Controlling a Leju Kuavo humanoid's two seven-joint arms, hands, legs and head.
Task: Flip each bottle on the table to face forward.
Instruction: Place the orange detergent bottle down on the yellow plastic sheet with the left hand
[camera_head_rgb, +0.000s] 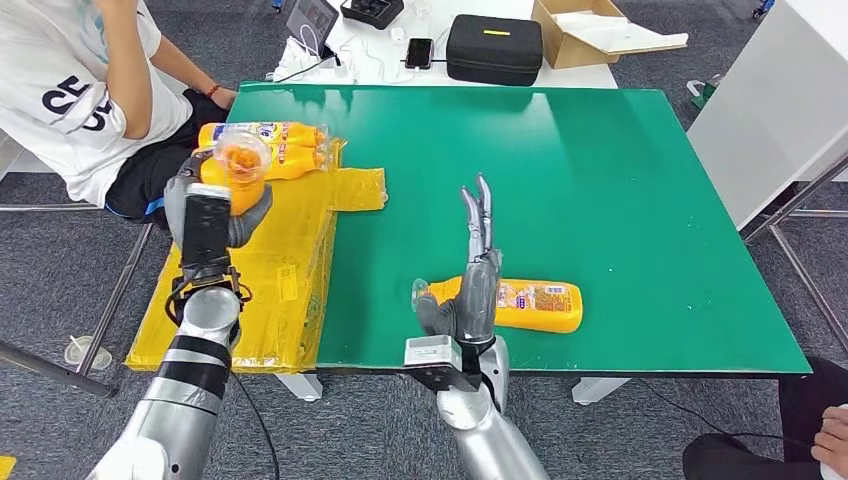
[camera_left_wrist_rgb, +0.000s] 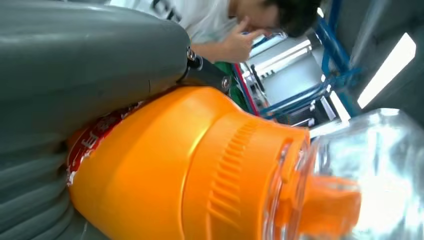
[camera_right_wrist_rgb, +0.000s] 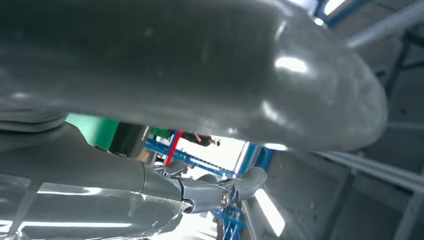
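Note:
My left hand (camera_head_rgb: 212, 210) grips an orange bottle (camera_head_rgb: 236, 170) with a clear cap, raised above the yellow sheet (camera_head_rgb: 290, 270) at the table's left edge, cap end toward the camera. In the left wrist view the orange bottle (camera_left_wrist_rgb: 190, 170) lies against my grey thumb (camera_left_wrist_rgb: 90, 55). Behind it, more orange bottles (camera_head_rgb: 275, 140) lie on the sheet. Another orange bottle (camera_head_rgb: 525, 305) lies on its side near the front edge of the green table (camera_head_rgb: 600, 180). My right hand (camera_head_rgb: 475, 275) stands upright in front of that bottle's cap end, fingers straight and apart, holding nothing.
A person in a white shirt (camera_head_rgb: 70, 90) sits at the far left by the table corner. A black case (camera_head_rgb: 493, 48), a cardboard box (camera_head_rgb: 590, 30), a phone (camera_head_rgb: 418, 52) and cables lie on the white table beyond. Another person's hand (camera_head_rgb: 835, 440) shows at bottom right.

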